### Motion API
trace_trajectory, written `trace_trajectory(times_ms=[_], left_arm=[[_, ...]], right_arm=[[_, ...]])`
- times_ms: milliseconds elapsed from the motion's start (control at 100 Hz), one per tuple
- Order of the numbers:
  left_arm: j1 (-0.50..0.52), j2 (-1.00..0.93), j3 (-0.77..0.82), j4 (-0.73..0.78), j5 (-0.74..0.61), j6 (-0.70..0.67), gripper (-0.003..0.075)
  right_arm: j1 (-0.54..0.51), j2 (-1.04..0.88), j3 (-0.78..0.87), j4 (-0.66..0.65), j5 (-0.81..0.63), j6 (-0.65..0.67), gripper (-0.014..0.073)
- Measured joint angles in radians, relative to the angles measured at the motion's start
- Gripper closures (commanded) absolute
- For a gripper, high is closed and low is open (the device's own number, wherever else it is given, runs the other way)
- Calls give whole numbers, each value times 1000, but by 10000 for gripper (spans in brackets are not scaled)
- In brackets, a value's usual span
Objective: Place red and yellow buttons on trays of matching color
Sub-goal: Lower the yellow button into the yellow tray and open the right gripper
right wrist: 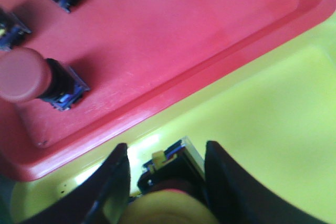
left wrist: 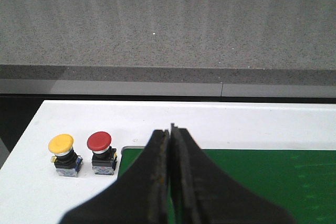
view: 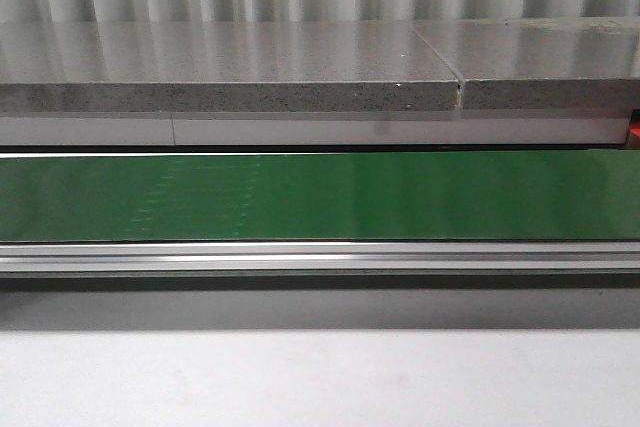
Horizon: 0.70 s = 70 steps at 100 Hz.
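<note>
In the left wrist view, a yellow button [left wrist: 62,153] and a red button [left wrist: 101,150] stand upright side by side on a white surface, just off the end of the green belt [left wrist: 273,177]. My left gripper [left wrist: 170,129] hangs shut and empty over that belt end, to the right of both. In the right wrist view, my right gripper [right wrist: 167,150] is shut on another yellow button [right wrist: 170,179] over the yellow tray [right wrist: 273,119]. The red tray [right wrist: 173,35] alongside holds a red button [right wrist: 31,80] and the dark bases of two more at its edge. Neither gripper shows in the front view.
The front view holds the green conveyor belt [view: 320,197], its metal rail [view: 320,257], a grey stone counter [view: 230,72] behind and a white table surface [view: 320,377] in front. The red tray's rim overlaps the yellow tray.
</note>
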Motion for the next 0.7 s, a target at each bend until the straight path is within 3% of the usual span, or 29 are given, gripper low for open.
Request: trace_trajectory(times_ms=[500,590,700], left_arm=[[0,0,0,0,0,0,740],[0,0,0,0,0,2,740],[0,0,0,0,0,2,740]], right_arm=[[0,176,0,0,-7,2,498],[0,186,0,0,-7,2,435],[0,190,0,0,-7,2,272]])
